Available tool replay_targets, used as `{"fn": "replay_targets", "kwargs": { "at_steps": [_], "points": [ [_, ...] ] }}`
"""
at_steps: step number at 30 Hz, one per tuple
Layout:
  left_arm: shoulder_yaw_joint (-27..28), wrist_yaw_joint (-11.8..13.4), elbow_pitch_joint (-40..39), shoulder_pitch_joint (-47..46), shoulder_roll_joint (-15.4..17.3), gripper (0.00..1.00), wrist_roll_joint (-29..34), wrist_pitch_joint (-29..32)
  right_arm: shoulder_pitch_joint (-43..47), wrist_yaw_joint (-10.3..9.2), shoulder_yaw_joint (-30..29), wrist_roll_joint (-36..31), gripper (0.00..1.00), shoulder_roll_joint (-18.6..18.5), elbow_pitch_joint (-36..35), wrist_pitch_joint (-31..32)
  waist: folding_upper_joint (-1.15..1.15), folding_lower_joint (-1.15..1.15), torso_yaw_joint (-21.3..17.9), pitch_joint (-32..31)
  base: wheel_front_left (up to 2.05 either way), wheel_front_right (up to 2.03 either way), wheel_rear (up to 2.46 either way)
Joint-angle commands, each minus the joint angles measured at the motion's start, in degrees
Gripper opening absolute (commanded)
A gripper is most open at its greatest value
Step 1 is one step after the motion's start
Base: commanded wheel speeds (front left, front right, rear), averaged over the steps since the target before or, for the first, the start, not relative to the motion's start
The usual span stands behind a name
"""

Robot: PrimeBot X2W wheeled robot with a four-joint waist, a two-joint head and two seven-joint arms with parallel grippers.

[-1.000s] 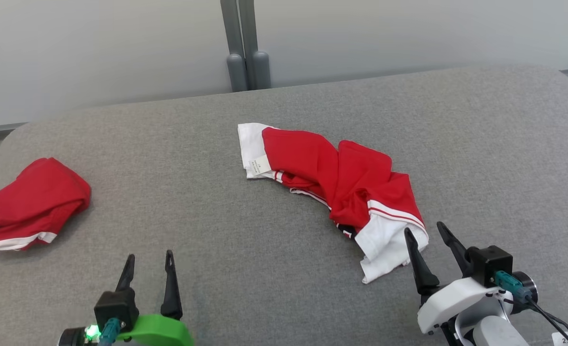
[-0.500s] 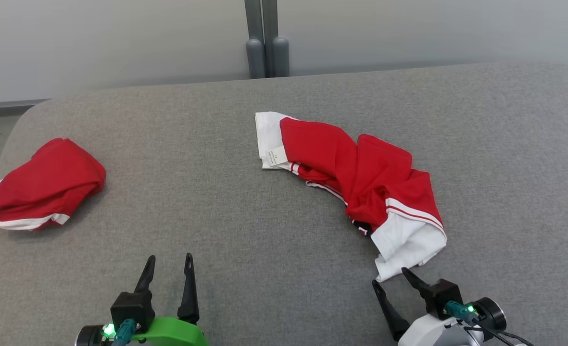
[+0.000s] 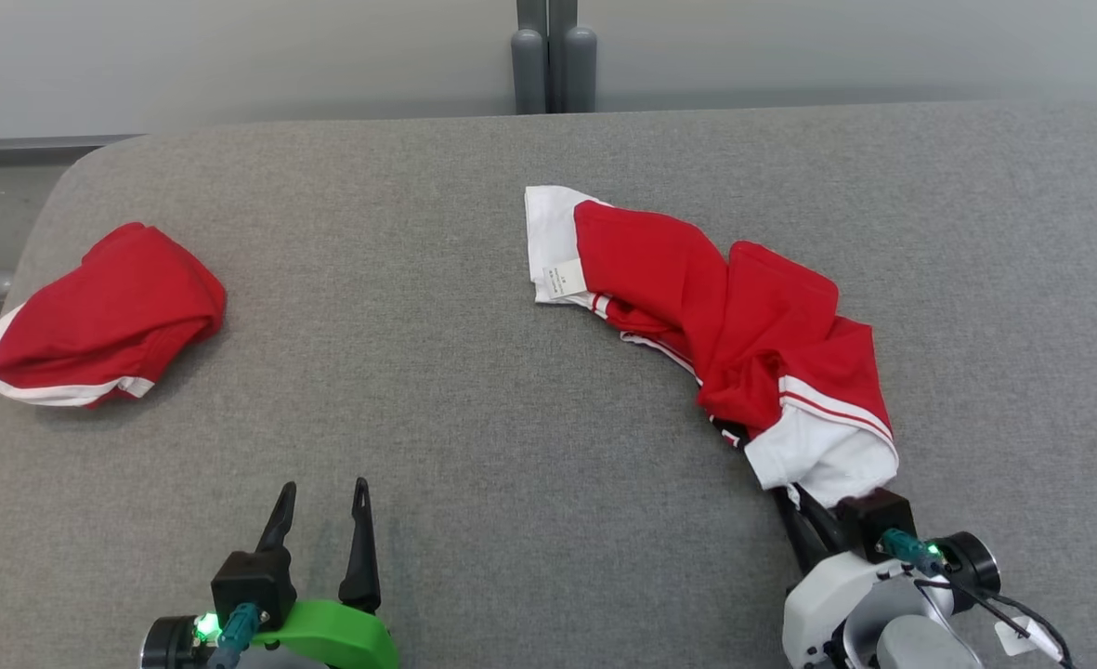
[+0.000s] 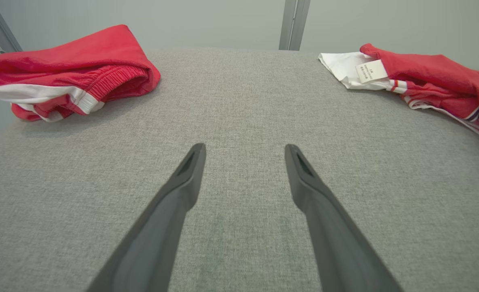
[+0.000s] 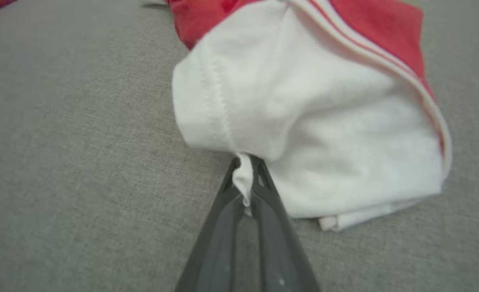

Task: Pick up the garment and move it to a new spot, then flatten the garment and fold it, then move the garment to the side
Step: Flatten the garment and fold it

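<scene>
Two garments: bundled garment [image 3: 107, 316] lies alone, right claw [image 5: 246, 164] pinches crumpled garment [image 3: 743, 316], left claw [image 3: 324, 485] gapes empty.

Right gripper [image 5: 245, 168]: the pinched fold of white hem is partly hidden between its closed fingers. That close view is blurred, and the top edge cuts off the red part of the garment [image 3: 752, 325]. From the head, the fingertips are covered by the hem near the padded surface's [image 3: 474, 418] front right. The label [image 3: 564, 277] print is too small to read.
</scene>
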Motion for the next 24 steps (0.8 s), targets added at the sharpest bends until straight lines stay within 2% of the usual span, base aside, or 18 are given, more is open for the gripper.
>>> {"fn": "replay_targets", "kwargs": {
  "at_steps": [1,9,15,24],
  "points": [
    [0.11,-0.14,0.26,-0.18,0.12,1.00,-0.07,-0.01,0.13,-0.09,-0.25,0.83,0.00,-0.08,-1.68,0.02,0.00,0.00,-0.45,-0.56,0.00,0.00,0.00],
    [-0.93,-1.01,1.17,1.71,0.14,1.00,0.00,-0.01,0.58,-0.09,-2.06,5.85,0.00,-3.06,-17.50,-0.04,0.00,0.00,-3.25,-4.35,0.00,0.00,0.00],
    [-2.32,-1.22,1.64,2.41,0.15,1.00,-0.41,-0.01,-2.98,-0.09,-9.66,8.33,0.00,-6.88,-27.89,-0.04,0.00,0.00,-4.71,-6.36,0.00,0.00,0.00],
    [-3.72,-0.71,2.19,2.89,0.15,1.00,-1.83,-0.01,-7.23,-0.09,-16.16,7.58,0.00,-13.11,-30.72,-0.04,0.00,0.00,-4.01,-6.67,0.00,0.00,0.00]
  ]
}}
